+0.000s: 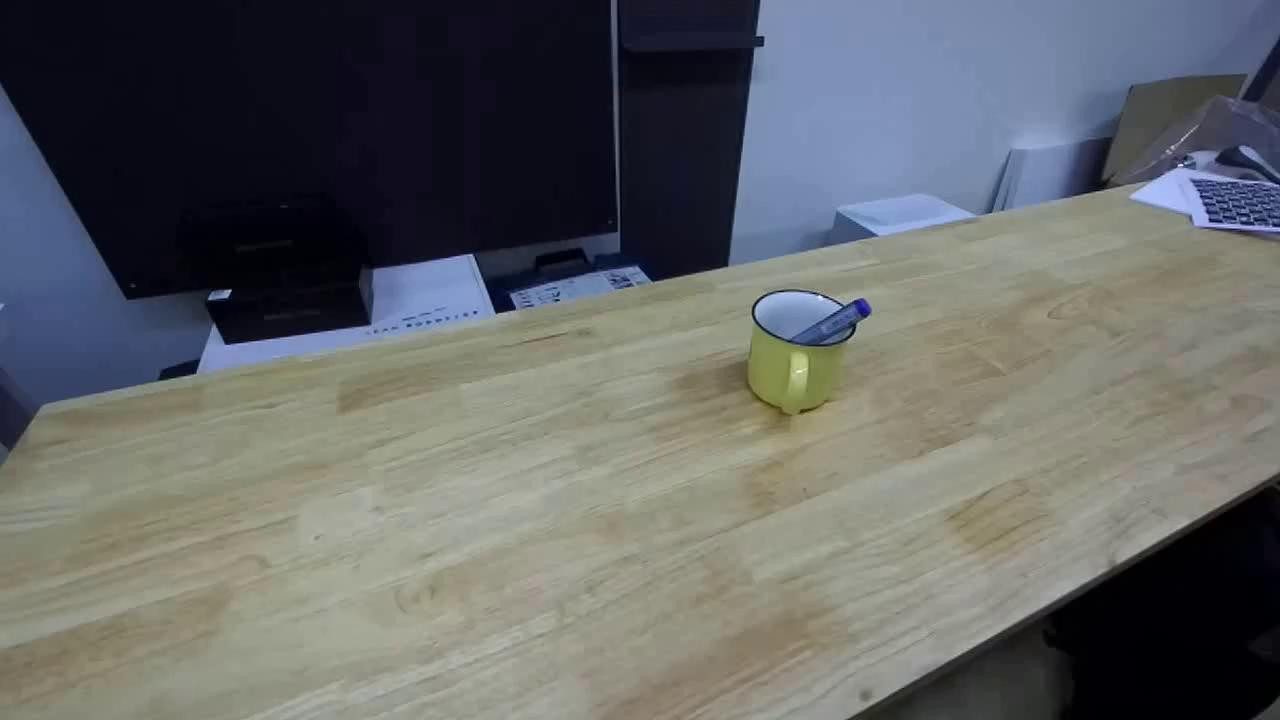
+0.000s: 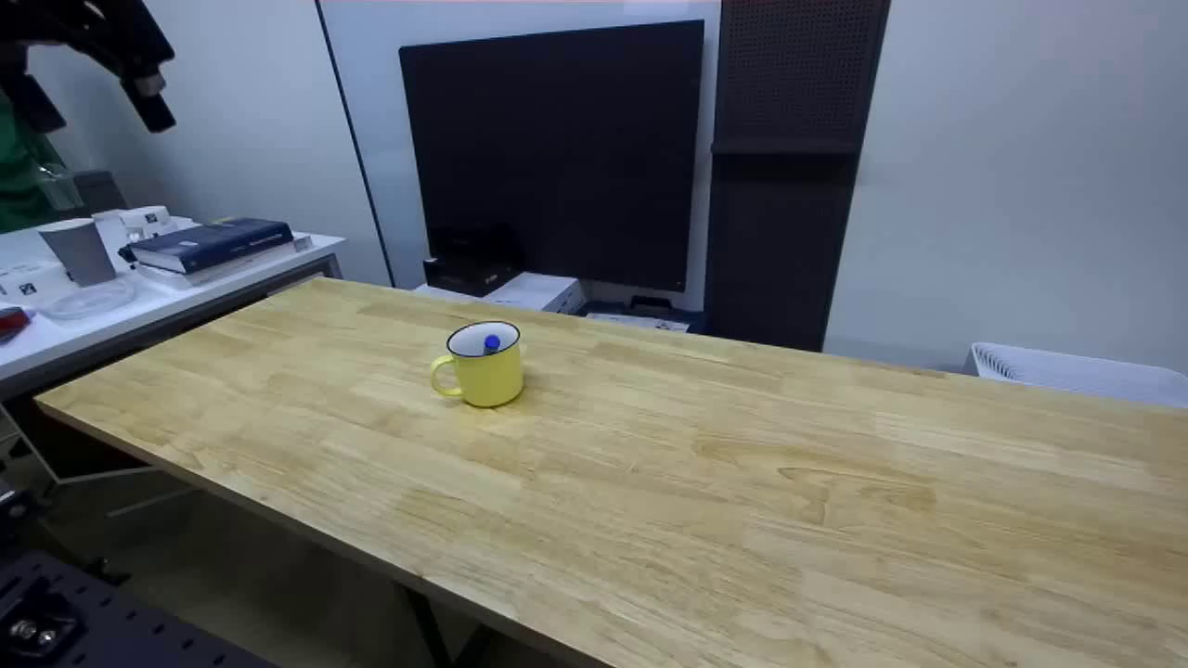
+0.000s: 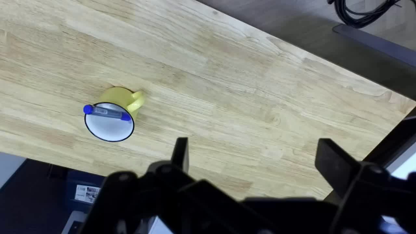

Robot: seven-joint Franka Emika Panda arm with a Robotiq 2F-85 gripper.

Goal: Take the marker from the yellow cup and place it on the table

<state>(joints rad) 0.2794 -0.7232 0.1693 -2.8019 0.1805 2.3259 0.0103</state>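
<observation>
claw (image 3: 253,152) spread wide, jaws well apart, gripping nothing, light planks of the table (image 3: 240,107) showing through the gap in the wrist view! touching neither the marker (image 3: 107,112) nor the yellow cup (image 1: 773,370), both well off to the left from up there. high at the left, too, in an exterior view, with a dark blue book (image 2: 209,243) and a grey cup (image 2: 81,252) on the white desk (image 2: 42,348) lower down.

and into that upright yellow cup for the marker: tilted, leaning out, one blue end poking past the dark rim, other end down inside. not yet laid on the wood. all set nearer the table's far edge than the near one, in both exterior views. away at the far right, a keyboard (image 1: 1240,205); over on the far side, a big black panel (image 1: 330,130).
</observation>
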